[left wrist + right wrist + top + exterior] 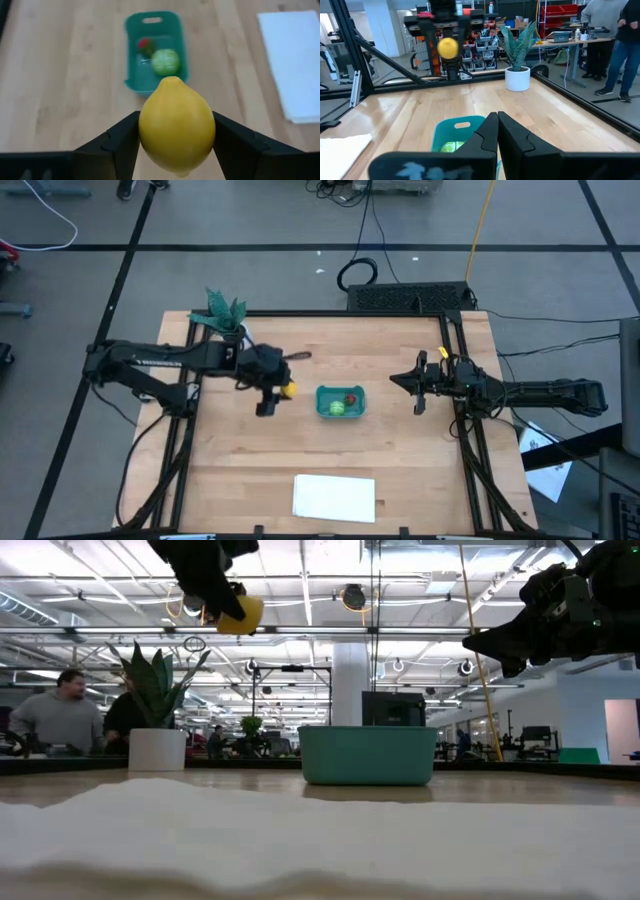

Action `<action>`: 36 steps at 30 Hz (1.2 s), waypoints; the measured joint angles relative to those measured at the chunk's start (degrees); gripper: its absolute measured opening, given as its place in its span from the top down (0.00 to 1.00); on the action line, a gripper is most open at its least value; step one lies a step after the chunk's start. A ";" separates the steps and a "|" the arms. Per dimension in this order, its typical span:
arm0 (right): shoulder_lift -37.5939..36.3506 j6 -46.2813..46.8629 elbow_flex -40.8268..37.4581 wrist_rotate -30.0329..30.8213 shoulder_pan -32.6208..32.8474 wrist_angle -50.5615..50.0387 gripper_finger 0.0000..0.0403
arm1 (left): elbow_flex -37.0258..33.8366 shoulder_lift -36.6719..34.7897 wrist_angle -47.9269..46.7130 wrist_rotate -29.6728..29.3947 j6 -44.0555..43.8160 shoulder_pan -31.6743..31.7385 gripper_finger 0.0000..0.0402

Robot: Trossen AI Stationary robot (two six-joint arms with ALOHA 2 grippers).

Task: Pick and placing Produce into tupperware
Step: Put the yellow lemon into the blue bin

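Note:
The teal tub [340, 402] sits mid-table, its base on the wood, with the round green piece [337, 409] and the small red piece [350, 398] lying inside it; both also show in the tub [154, 51] in the left wrist view. My left gripper [280, 391] hangs in the air just left of the tub, shut on the yellow lemon [176, 131]. The lemon [240, 612] shows high above the table in the low view. My right gripper [419, 383] waits right of the tub, shut, holding nothing. My left gripper pinches the yellow lemon across its middle [145, 132], one dark finger [120, 140] on each side. The lemon is lifted clear of the table, its pointed end [172, 79] aimed toward the tub.
A potted plant [224, 313] with a white pot stands at the far left corner of the table. A flat white sheet [334, 497] lies near the front edge. Bare wood lies between tub and sheet. People stand in the room beyond the table.

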 joint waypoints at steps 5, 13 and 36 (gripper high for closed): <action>0.00 0.14 0.00 0.00 0.00 0.00 1.00 | 0.00 0.02 2.54 4.96 2.59 5.55 0.44; 0.00 0.79 -0.01 0.02 -0.01 0.00 1.00 | 0.00 1.18 6.44 11.89 6.37 11.73 0.44; 0.13 0.65 -0.01 0.02 -0.01 -1.14 1.00 | 12.58 14.80 9.92 21.14 5.23 13.22 0.44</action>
